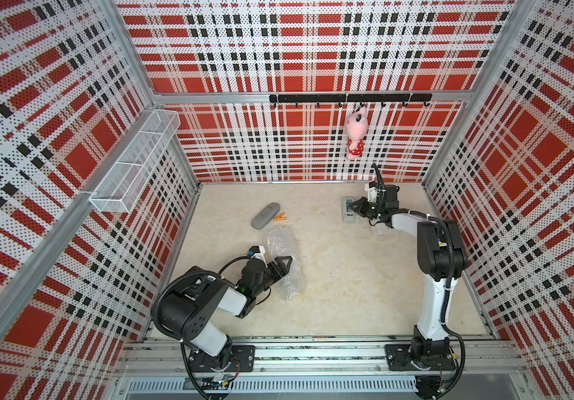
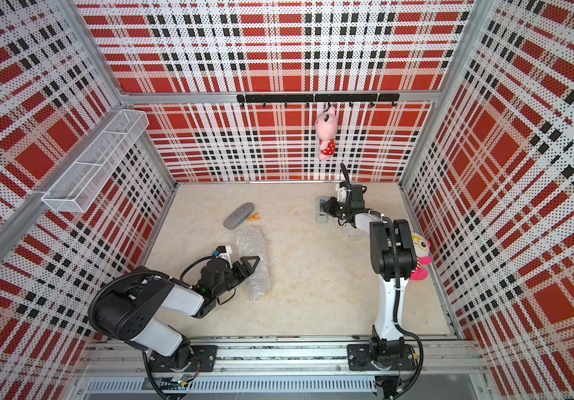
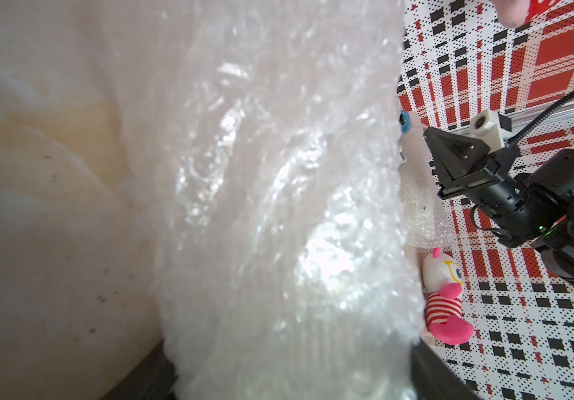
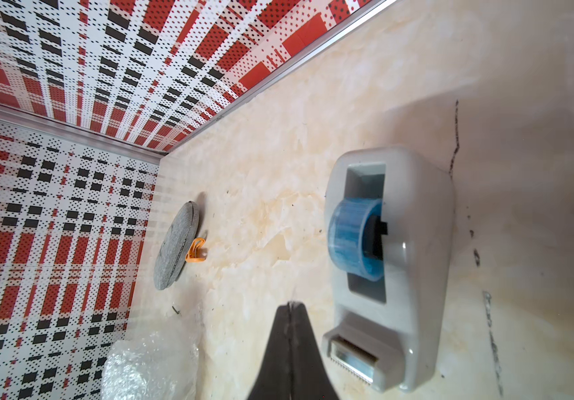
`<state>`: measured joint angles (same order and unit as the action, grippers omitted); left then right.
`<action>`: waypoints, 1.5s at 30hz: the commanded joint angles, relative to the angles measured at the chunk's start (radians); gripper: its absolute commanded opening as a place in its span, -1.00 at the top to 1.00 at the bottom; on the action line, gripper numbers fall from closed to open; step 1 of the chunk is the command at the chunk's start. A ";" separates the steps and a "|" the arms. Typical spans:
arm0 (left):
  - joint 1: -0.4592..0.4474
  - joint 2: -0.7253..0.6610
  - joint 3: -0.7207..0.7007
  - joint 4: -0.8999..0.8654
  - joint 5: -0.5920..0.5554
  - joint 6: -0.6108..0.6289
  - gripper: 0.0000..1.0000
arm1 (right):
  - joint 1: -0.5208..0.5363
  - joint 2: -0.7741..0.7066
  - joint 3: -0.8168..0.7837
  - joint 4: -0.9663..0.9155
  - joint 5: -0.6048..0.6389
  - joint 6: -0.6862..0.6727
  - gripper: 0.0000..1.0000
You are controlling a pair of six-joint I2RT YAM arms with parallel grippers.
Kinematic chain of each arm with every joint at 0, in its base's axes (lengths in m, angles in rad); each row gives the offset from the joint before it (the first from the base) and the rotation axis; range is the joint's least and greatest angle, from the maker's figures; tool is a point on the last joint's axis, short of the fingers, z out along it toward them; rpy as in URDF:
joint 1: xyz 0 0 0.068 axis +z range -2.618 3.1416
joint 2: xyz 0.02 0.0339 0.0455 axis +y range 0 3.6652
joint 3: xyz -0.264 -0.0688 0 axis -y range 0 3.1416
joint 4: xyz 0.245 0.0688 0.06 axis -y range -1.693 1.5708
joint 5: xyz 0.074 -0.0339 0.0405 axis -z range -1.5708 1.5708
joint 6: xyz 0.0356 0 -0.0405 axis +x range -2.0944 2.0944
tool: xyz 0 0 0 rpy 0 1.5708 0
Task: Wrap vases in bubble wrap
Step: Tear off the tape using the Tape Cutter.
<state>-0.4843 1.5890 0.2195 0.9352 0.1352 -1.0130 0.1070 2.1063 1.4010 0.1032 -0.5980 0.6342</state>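
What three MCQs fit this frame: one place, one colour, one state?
1. Where does the orange clip lie relative to the grey case?
A) on top of it
B) beside it on the table
C) under it

2. The tape roll in the tape dispenser is:
A) blue
B) yellow
C) red

3. The right gripper is:
A) wide open
B) shut on the clip
C) shut, next to the dispenser

Key:
1 B: both top views show the clip on the table next to the case.
2 A: the right wrist view shows a blue roll.
3 C: that view shows its jaws pressed together beside the dispenser.
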 commanded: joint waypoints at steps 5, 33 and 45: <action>-0.013 0.048 -0.014 -0.131 0.025 0.007 0.14 | 0.003 -0.074 -0.057 0.032 -0.036 -0.008 1.00; -0.013 0.057 -0.005 -0.130 0.034 0.009 0.16 | 0.021 -0.212 -0.345 0.108 -0.032 -0.031 1.00; -0.013 0.061 -0.002 -0.130 0.035 0.009 0.17 | 0.024 -0.125 -0.345 0.119 -0.005 -0.057 1.00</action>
<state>-0.4847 1.6108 0.2302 0.9520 0.1490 -1.0130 0.1192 1.9373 1.0592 0.2218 -0.5980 0.6102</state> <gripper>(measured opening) 0.772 0.043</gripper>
